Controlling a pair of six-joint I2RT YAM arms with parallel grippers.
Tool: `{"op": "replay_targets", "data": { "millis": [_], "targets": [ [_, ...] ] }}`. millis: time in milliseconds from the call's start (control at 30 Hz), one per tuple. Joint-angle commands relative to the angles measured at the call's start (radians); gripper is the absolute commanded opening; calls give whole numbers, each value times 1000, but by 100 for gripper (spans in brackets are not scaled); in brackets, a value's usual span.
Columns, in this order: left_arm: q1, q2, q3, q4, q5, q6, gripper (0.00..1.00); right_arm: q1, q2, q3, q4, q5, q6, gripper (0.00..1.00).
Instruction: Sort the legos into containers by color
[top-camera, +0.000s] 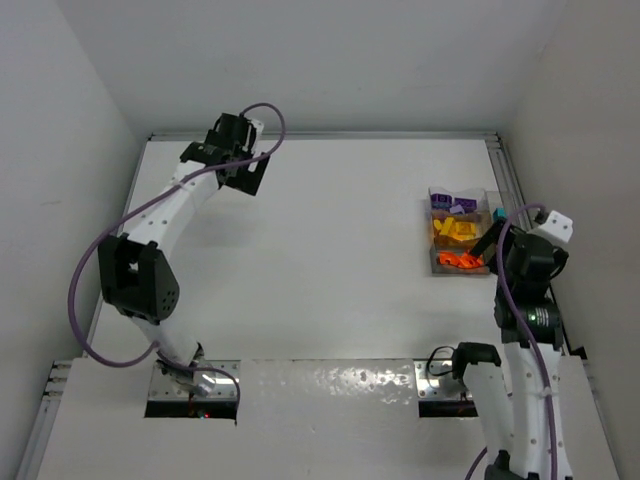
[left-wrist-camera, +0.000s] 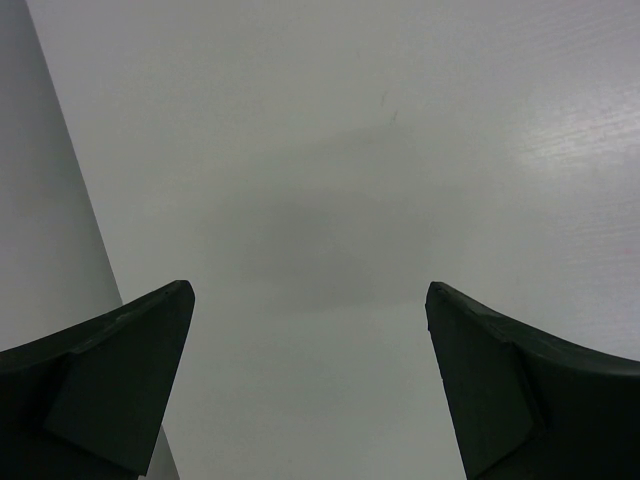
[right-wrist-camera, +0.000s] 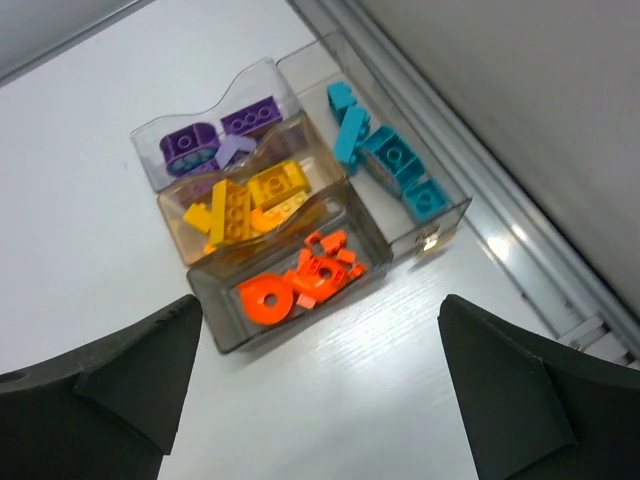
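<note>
The clear joined containers (right-wrist-camera: 222, 330) stand at the table's right side (top-camera: 435, 268). Purple legos (right-wrist-camera: 210, 140) fill the far bin, yellow legos (right-wrist-camera: 245, 200) the middle bin, orange legos (right-wrist-camera: 300, 280) the near bin, and teal legos (right-wrist-camera: 385, 155) the long bin on the right. My right gripper (right-wrist-camera: 320, 330) is open and empty, just in front of the orange bin; it sits right of the containers in the top view (top-camera: 500, 240). My left gripper (left-wrist-camera: 310, 300) is open and empty over bare table at the far left (top-camera: 245, 165). No loose legos show on the table.
White walls enclose the table on the left, back and right. A metal rail (right-wrist-camera: 500, 215) runs along the right edge behind the containers. The left wall's foot (left-wrist-camera: 70, 230) is close beside the left gripper.
</note>
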Motion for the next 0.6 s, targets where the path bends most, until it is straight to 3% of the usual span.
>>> {"op": "replay_targets", "data": {
  "millis": [0,200,400,567],
  "targets": [
    [9,-120,-90,-4,94,-16,100,2,-80,-24,-137,-61,162,99],
    [9,-342,-236,14,197,5,100,2,-294,-44,-210,-64,217,99],
    [9,-664,-612,111,226,76,100,2,-409,-48,-289,-74,222,99],
    [9,-893,-834,226,183,64,100,2,-469,-68,-374,-87,280,99]
  ]
}}
